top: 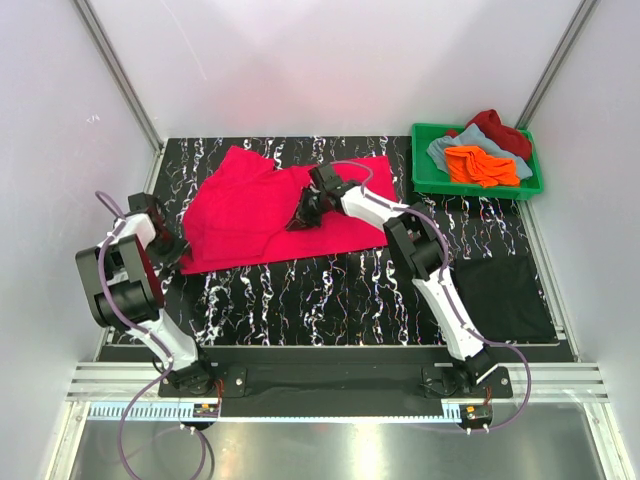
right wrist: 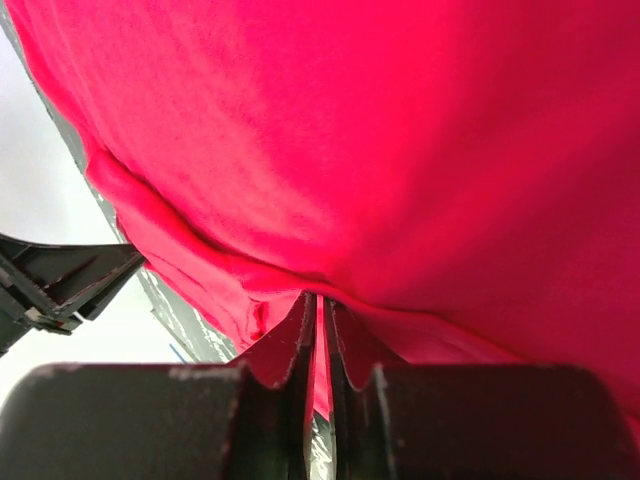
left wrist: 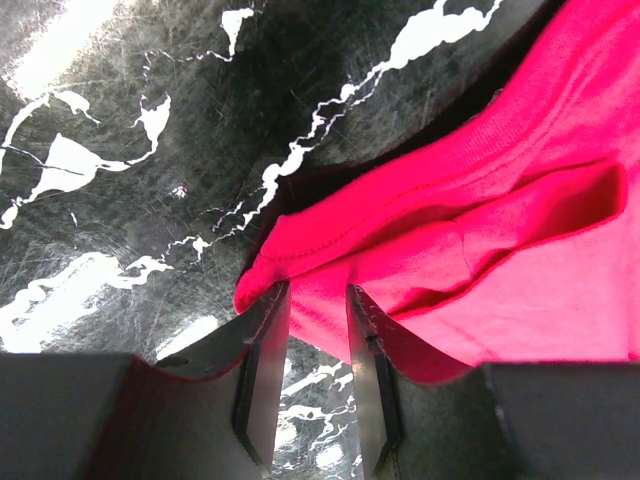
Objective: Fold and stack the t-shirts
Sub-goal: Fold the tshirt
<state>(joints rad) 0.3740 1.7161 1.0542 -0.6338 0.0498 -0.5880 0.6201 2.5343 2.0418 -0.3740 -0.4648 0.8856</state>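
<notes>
While the right gripper point(right wrist: 318, 305) is clamped on a thin pinch of the pinkish-red t-shirt point(top: 250, 205) and the left gripper point(left wrist: 317, 300) has its jaws apart around the hem, the two holds are uneven, and that is the main hazard. If the right arm pulls before the left closes, the cloth would likely drag across the table point(top: 330, 290) and bunch instead of folding. The left wrist view shows a doubled, curled edge lying between the fingers point(left wrist: 262, 345). A close there might catch only one layer, so the lower layer would trail. The right pinch looks shallow, with only a sliver of fabric between the pads, so a quick lift could let it slip. The shirt lies spread on the left-centre of the table, rumpled, with its near-left corner at the left gripper. The right arm is stretched far across towards the left, its wrist low over the middle of the shirt and its gripper pointing left. The left arm is folded back on itself at the left edge, its wrist tucked low with the fingers at table level. The orange t-shirt point(top: 480, 165), grey-blue t-shirt point(top: 443, 150) and dark red t-shirt point(top: 497, 128) are heaped in the green crate point(top: 470, 190) at the far right, well apart.
</notes>
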